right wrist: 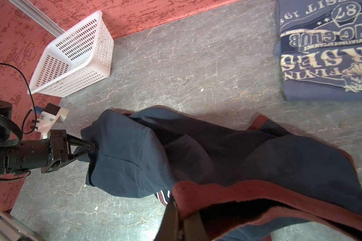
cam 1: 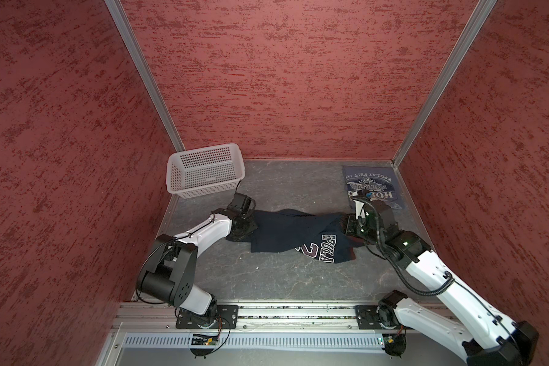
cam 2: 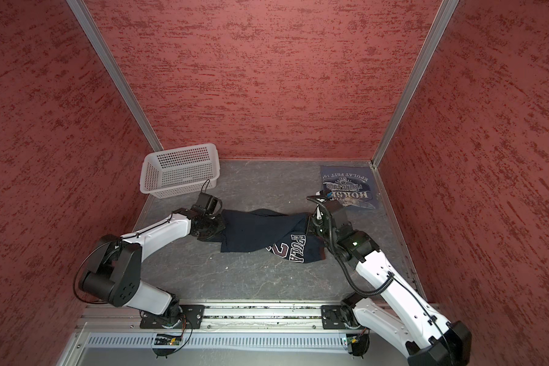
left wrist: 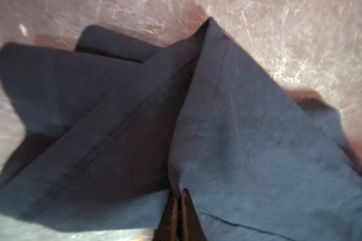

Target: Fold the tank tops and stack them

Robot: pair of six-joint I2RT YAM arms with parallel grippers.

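The dark navy tank top with maroon trim and white-outlined lettering is held slack between both grippers over the middle of the grey table. My left gripper is shut on its plain hem end, as the right wrist view also shows. My right gripper is shut on the maroon-trimmed edge. The slate grey-blue tank top lies folded flat at the back right corner, print upward.
A white perforated basket stands at the back left corner, just behind the left wrist. Red walls close in three sides. An aluminium rail runs along the front edge.
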